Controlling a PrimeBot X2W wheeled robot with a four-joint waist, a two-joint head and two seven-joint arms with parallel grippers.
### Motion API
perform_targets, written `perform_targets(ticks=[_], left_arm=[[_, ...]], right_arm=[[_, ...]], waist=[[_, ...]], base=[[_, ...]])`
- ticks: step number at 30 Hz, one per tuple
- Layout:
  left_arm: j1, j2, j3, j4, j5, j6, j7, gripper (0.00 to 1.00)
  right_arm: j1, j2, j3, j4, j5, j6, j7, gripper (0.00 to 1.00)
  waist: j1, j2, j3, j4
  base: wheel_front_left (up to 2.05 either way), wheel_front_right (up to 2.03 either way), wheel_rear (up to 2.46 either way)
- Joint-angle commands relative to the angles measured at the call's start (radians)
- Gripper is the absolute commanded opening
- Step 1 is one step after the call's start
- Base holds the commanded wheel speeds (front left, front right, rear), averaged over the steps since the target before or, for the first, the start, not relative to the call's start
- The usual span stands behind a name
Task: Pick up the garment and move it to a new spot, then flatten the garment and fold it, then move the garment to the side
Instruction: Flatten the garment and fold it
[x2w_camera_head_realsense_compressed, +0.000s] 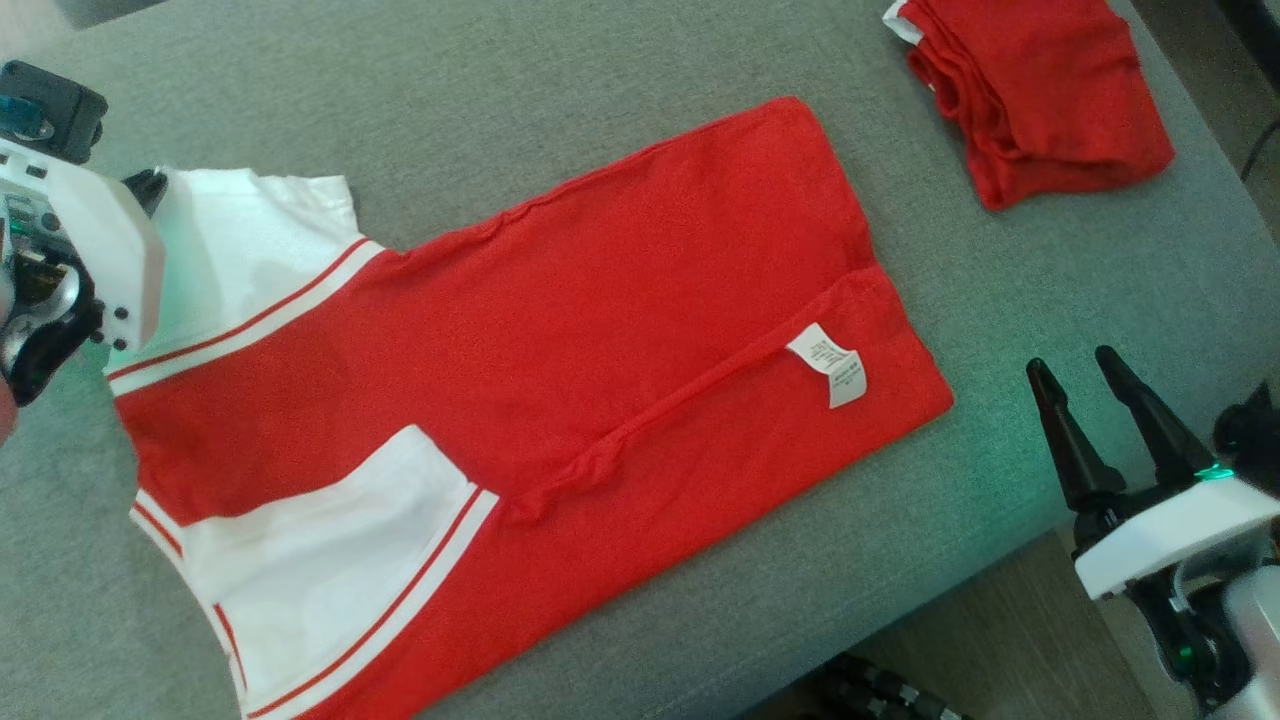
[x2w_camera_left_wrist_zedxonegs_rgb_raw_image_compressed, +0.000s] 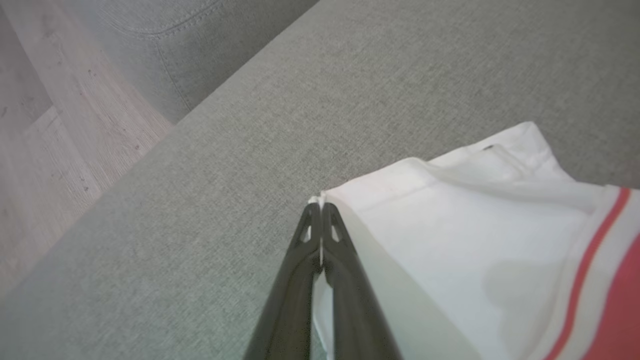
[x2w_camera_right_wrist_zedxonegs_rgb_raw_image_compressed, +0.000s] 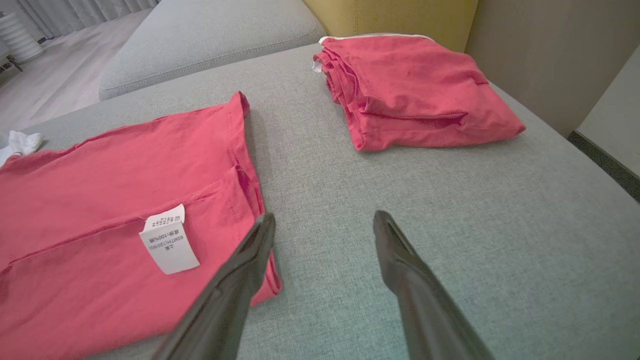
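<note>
One corner of the soft red-white garment sits pinched in left hand; right hand wide.

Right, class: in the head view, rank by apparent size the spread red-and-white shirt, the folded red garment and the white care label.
Largest: spread red-and-white shirt, by far.
Next: folded red garment, though it is cut off by the top edge and farther from the camera.
Smallest: white care label.
</note>
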Motion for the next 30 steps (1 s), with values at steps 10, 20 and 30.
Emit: perform_targets(ticks=[10,20,30], left_arm=[[-0.114,0.030,-0.026,-0.042,0.044,0.002,-0.145,0.00],[-0.172,-0.003,-0.062,-0.069,0.083,0.002,-0.243,0.00],[-0.241,-0.031,-0.073,-0.113,0.150,0.002,-0.299,0.00]], right_arm=[[-0.009,-0.056,-0.001,-0.042,-0.003,-0.001,0.016,1.00],[-0.129,-0.116,0.016,-0.039,-0.023,-0.001,0.149,1.00],[-0.432,-0.144,0.097,0.108,-0.037,-0.001,0.321,1.00]], waist=[[0.0000,0.0000,-0.025,0.063],[0.0000,0.0000,-0.022,0.136],[0.0000,0.0000,0.028,0.217]], base=[[0.00,0.00,0.00],[0.00,0.00,0.00],[0.00,0.00,0.00]])
